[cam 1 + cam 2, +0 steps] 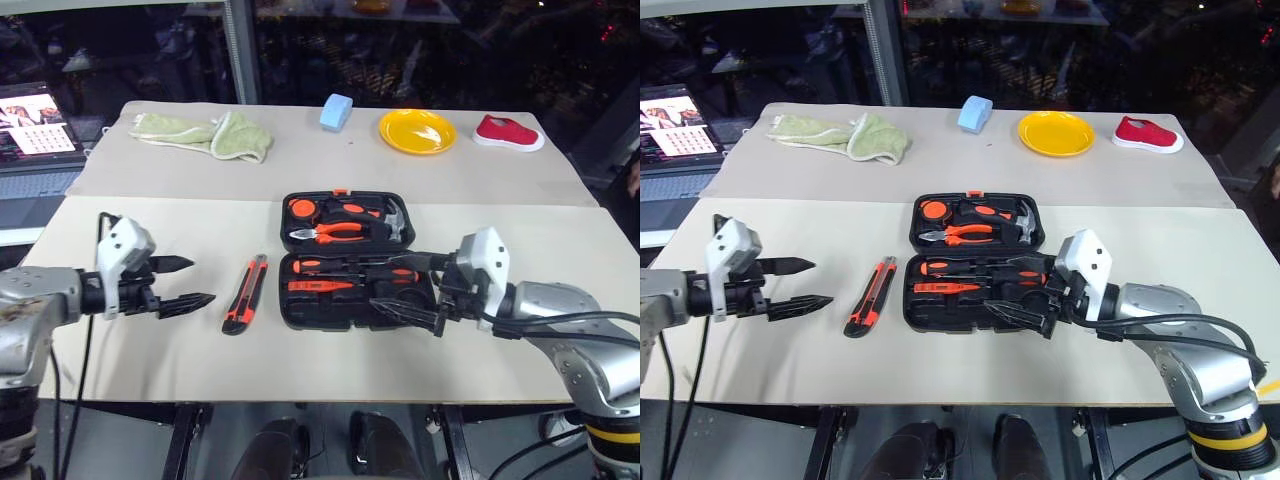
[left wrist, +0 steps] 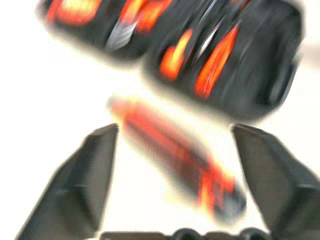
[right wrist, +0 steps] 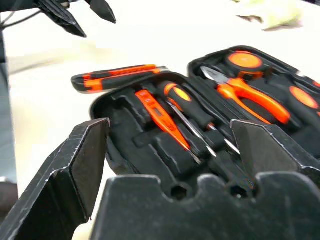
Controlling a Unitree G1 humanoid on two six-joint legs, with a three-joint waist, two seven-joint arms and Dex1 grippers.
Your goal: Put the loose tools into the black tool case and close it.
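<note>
Tool case (image 1: 345, 262): black, lid swung fully open, laid flat at the middle of the beige table (image 1: 520, 350) — orange latch seen at the far edge.
Far half: orange-handled pliers (image 1: 330, 232), hammer (image 1: 392, 222) and tape measure (image 1: 301, 208) are seated in their recesses.
Near half: two orange-and-black screwdrivers (image 1: 350, 267) and an orange tester pen (image 1: 320, 286) are laid in the recesses.
Utility knife (image 1: 245, 293): orange-black, left loose on the table just beside the case's left edge, not touching it.
Left gripper (image 1: 185, 283): fingers spread wide, nothing held — hung over the table left of the knife, tips pointed toward it.
Right gripper (image 1: 415, 290): fingers parted wide, nothing held, positioned over the near right corner of the case.
Back of table: green cloth (image 1: 205, 135), light blue block (image 1: 336, 111), yellow plate (image 1: 417, 131), red shoe (image 1: 508, 133) are lined along the far edge, well apart from the case.
Tape roll: cannot be made out.
</note>
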